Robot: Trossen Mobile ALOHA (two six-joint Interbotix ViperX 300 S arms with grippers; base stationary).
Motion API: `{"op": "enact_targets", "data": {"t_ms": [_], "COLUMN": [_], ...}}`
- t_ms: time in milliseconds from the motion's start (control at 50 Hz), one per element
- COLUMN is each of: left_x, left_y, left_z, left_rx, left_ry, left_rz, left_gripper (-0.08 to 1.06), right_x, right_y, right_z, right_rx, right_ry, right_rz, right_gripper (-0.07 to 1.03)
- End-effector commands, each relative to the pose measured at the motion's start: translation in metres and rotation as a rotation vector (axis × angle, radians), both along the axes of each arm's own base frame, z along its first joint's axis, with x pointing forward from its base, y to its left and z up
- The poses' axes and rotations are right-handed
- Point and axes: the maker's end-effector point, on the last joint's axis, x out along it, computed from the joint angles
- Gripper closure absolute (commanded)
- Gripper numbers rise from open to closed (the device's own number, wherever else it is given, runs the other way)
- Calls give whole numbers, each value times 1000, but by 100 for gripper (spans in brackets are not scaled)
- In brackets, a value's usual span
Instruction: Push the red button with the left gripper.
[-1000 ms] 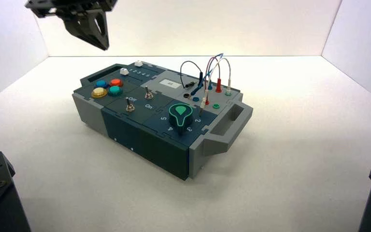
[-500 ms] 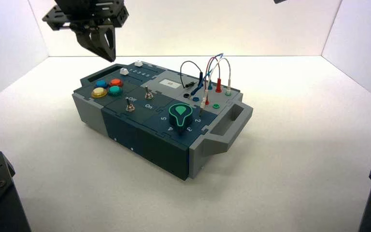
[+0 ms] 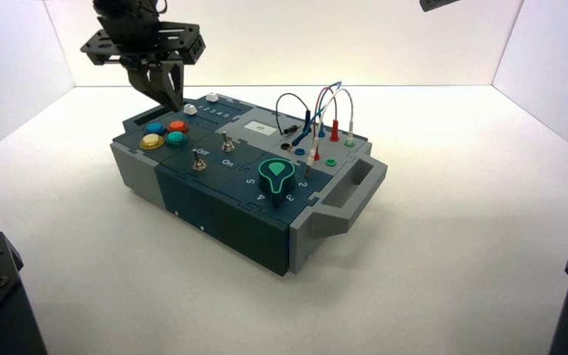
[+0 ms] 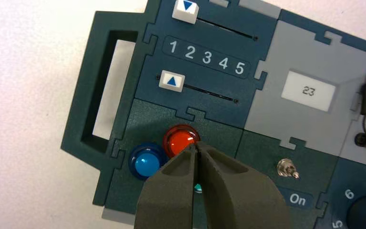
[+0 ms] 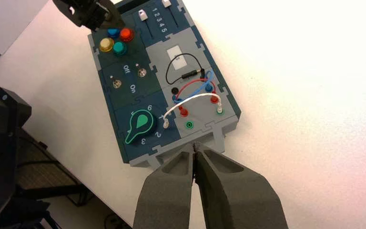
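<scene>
- The left gripper (image 3: 171, 100) hangs over the far left corner of the box (image 3: 214, 214), fingers pinched together into a single point. My read is that's on purpose: a closed tip makes a decent poking finger for a small button.
- The red button (image 4: 181, 140) sits in the four-button cluster at that corner, right beside the blue button (image 4: 145, 162), with the yellow button (image 3: 151, 141) and the green button (image 3: 176, 138) on the near side of the pair.
- From the left wrist view the closed tip lines up just at the edge of the red cap, on the side away from the blue one. Can't tell whether it's touching or a bit above, but from overhead it looks like there's a gap.
- So I'd call this the approach, press not yet made. It probably needs a small nudge toward the red cap's centre and then a straight push down, otherwise it could slip off the rim.
- The two white sliders (image 4: 172, 80) sit just beyond the buttons, out of the tip's way.
- The right gripper (image 5: 194, 149) is parked high off the box's handle end, well clear, its fingers also closed on nothing.
</scene>
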Motion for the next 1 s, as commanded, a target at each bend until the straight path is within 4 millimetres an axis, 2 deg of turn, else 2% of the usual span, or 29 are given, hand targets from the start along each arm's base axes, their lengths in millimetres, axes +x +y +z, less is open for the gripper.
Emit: {"op": "enact_targets", "data": {"t_ms": [20,1000], "left_x": [8,7], "left_y": [-4,1], "left_z": [5,-17], "left_rx": [-5,21], "left_ry": [-25,30], "left_rz": [-11,-5], "left_gripper": [101,101], "right_x": [2,0], "right_y": [3,1], "right_z": [5,0], "right_rx": [15,4], "right_ry": [-11,3], "right_rz": [-1,-1], "right_gripper": [98,98]}}
